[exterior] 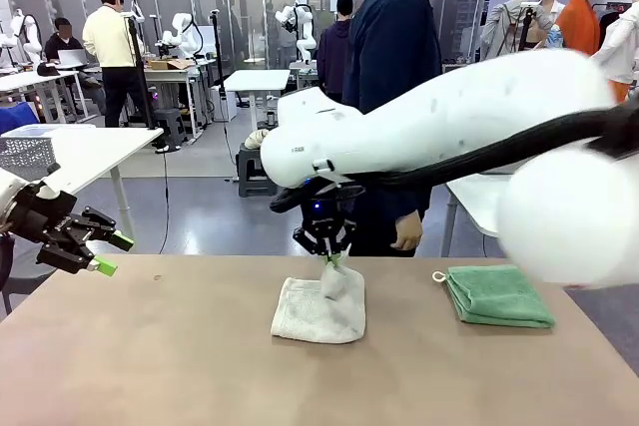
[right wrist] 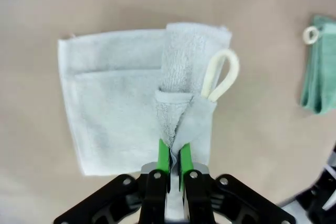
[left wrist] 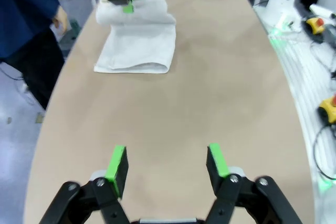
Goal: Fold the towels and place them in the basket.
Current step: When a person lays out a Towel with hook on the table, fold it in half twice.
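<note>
A: Item one, the cream towel [exterior: 318,311]. Location?

B: On the table [exterior: 150,366], well to the robot's left of the green towel [exterior: 499,296]; in the front view it lies about the middle of the tabletop. The right gripper [right wrist: 172,162] has its green pads pressed together on a raised corner of the cloth, lifted off the rest of the towel.

A: Step in hand?

B: Folding, by my reading: a corner with its white loop [right wrist: 220,74] is pulled up and over the flat part. The next move likely calls for carrying that corner across to the opposite edge and laying it down squarely before letting go.

A: Orientation?

B: In the right wrist view the flat part looks nearly square, so its long axis is hard to call. The lifted strip runs from the pads away towards the far edge, loop end pointing away from the gripper.

A: Item two, green towel?

B: Already folded flat, its loop towards the cream towel.

A: Left gripper [left wrist: 165,163]?

B: Fingers spread, empty, hovering over bare table well short of the cream towel.
</note>
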